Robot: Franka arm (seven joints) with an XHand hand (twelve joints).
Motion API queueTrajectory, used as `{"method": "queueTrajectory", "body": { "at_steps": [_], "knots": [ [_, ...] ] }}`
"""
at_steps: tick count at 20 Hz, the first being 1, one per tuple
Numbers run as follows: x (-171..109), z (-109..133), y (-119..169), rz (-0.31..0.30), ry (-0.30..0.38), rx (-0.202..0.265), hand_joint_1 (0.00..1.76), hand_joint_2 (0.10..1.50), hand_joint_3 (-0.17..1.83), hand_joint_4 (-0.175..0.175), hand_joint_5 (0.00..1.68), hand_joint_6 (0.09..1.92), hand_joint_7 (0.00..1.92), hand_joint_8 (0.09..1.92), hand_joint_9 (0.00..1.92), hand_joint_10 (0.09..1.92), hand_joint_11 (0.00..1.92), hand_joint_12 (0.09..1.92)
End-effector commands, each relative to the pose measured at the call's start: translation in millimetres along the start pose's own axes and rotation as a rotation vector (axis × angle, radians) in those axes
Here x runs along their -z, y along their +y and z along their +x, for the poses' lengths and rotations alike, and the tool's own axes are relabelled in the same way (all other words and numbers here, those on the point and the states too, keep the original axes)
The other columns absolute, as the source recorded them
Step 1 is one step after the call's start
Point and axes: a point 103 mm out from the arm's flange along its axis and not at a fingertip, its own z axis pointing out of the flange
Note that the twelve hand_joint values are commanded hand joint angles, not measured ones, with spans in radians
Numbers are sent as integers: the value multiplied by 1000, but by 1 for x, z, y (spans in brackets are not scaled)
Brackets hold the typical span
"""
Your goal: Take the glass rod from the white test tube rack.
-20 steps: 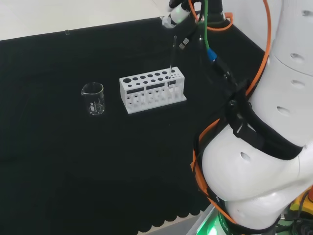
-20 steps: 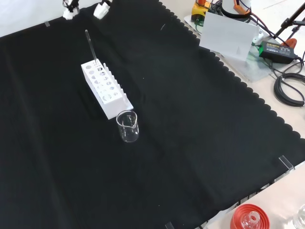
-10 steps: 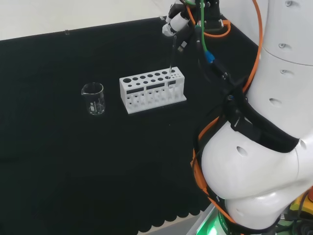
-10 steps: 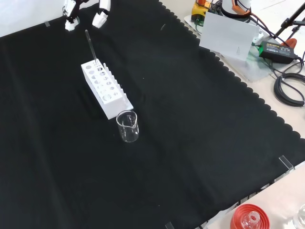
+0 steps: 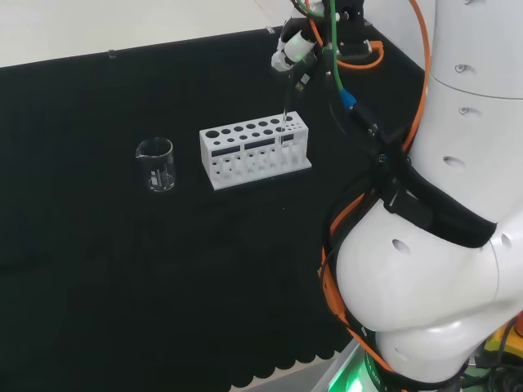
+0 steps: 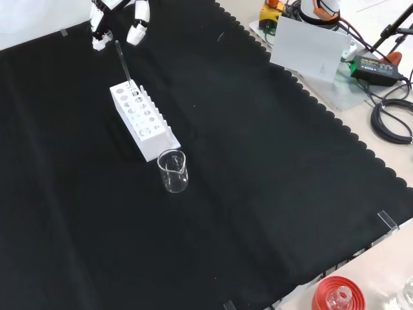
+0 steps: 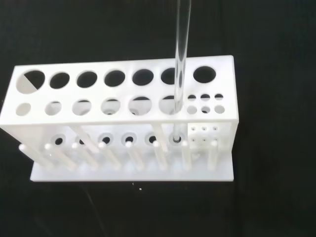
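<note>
The white test tube rack (image 5: 255,151) (image 6: 143,120) (image 7: 118,118) stands on the black cloth. A clear glass rod (image 5: 287,98) (image 6: 124,64) (image 7: 180,54) stands upright in a hole near one end of the rack. Its top sticks well above the rack. The hand (image 5: 296,46) (image 6: 137,29) hovers at the rod's top end. In the front view two white fingertips (image 6: 100,40) lie on either side of the rod's tip, apart from it. The hand is open and holds nothing.
A clear glass beaker (image 5: 155,164) (image 6: 173,171) stands beside the rack's other end. A red ribbed stand (image 6: 335,296) with a flask sits off the cloth at the front view's lower right. Cables and a white board (image 6: 310,48) lie beyond the scalloped cloth edge.
The hand has come down from the view's edge toward the rod's top, its fingertips now flanking the tip. Rod, rack and beaker have not moved.
</note>
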Motion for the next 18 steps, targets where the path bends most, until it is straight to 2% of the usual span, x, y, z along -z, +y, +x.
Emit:
{"method": "queueTrajectory", "body": {
  "at_steps": [1, 6, 14, 16, 18],
  "knots": [
    [-6, 2, 3, 19, -17, 8, 604, 817, 549, -77, 418, 747, 531, 846, 793, 775, 709, 1299],
    [-11, 1, 8, 39, -27, 16, 662, 801, 548, -68, 497, 858, 578, 829, 833, 759, 769, 1285],
    [-13, -4, 15, 41, -36, 20, 753, 794, 558, -62, 588, 935, 584, 821, 883, 738, 842, 1258],
    [-19, -17, 20, 101, -67, 28, 803, 780, 575, -56, 613, 942, 564, 816, 881, 728, 876, 1238],
    [-20, -18, 20, 110, -71, 21, 822, 770, 590, -52, 624, 944, 553, 815, 864, 727, 877, 1239]
  ]
}}
